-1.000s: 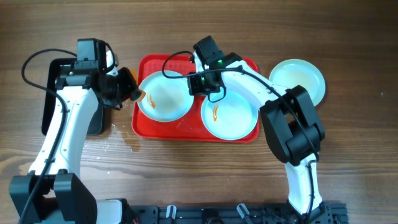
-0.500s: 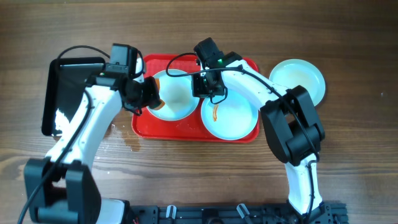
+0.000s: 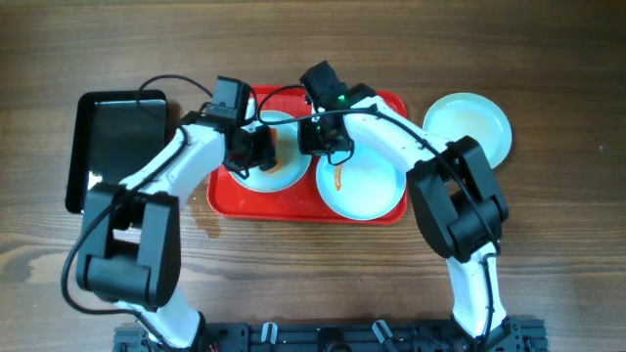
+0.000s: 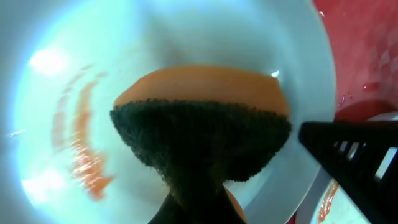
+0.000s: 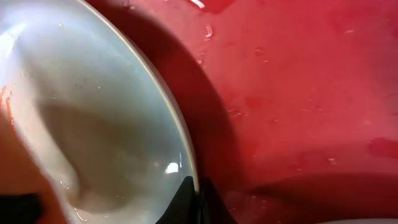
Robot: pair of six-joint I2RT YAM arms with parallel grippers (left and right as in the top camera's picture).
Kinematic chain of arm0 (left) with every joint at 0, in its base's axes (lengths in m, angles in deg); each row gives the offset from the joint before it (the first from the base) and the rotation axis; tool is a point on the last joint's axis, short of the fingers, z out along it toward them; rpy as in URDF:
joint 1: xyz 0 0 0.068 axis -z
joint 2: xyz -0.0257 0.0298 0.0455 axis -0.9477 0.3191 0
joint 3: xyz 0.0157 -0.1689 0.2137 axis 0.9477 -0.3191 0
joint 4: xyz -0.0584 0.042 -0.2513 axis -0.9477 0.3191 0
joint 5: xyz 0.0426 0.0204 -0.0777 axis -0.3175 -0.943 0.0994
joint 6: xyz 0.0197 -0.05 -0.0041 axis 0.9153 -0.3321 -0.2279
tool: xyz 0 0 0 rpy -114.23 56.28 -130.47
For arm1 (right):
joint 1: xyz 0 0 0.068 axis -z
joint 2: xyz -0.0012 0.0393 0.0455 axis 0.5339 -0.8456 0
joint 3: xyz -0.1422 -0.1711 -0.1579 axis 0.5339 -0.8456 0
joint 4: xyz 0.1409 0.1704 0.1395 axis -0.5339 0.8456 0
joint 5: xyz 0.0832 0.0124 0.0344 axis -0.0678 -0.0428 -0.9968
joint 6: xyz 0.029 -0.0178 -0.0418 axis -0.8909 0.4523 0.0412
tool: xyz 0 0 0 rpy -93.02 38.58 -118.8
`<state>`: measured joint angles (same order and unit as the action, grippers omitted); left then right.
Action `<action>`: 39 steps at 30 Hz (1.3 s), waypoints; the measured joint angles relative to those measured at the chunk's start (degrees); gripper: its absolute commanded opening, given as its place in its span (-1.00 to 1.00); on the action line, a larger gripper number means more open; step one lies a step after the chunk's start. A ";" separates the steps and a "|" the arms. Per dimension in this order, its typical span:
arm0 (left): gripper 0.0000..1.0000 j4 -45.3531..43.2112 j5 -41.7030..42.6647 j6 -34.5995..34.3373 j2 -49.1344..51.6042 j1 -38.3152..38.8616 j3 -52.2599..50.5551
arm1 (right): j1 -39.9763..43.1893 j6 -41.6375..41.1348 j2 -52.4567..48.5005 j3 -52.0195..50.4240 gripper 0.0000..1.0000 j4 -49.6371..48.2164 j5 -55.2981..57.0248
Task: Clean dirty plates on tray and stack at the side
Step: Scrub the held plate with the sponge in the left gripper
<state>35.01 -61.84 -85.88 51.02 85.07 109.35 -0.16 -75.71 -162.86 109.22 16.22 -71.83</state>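
My left pincer [image 3: 258, 153] squeezes sponge [image 4: 202, 134] inside plate [image 3: 286, 176] at left end of tray [image 3: 383, 102]. Right pincer [image 5: 198, 198] pinches plate rim. I should rub smear [image 4: 87, 174] softly and hold plate steady.

Right pincer [image 5: 198, 200] is clamped on the rim of a pale plate [image 5: 93, 124] — dark tips meet at bottom centre. Plate sits on the red tray [image 5: 298, 93] — wet, droplets [image 5: 208, 31] scattered. Orange blur [image 5: 12, 155] at left edge.

where things sit

i see two plates side by side on the tray [image 3: 293, 207]: the left plate [image 3: 245, 181] with a sponge [image 4: 202, 118] in it, the right plate [image 3: 367, 191] next to it. a third plate [image 3: 474, 122] lies on the table [image 3: 567, 244] right of the tray, a smaller tray [image 3: 112, 137] left of it.
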 measured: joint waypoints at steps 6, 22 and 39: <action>-0.92 -2.16 -0.48 -0.20 1.40 0.46 0.00 | -0.44 -0.02 0.00 0.00 -0.91 0.00 0.17; -0.92 2.34 -22.82 -0.35 3.91 1.14 1.86 | -0.44 0.11 0.00 0.00 -0.91 0.07 0.39; -0.92 -2.73 -13.60 -1.66 1.16 0.61 2.05 | -0.44 0.24 0.00 0.00 -0.92 0.07 0.59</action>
<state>32.27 -75.44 -87.54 52.18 85.68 111.41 -0.59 -75.47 -162.86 109.22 16.29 -71.24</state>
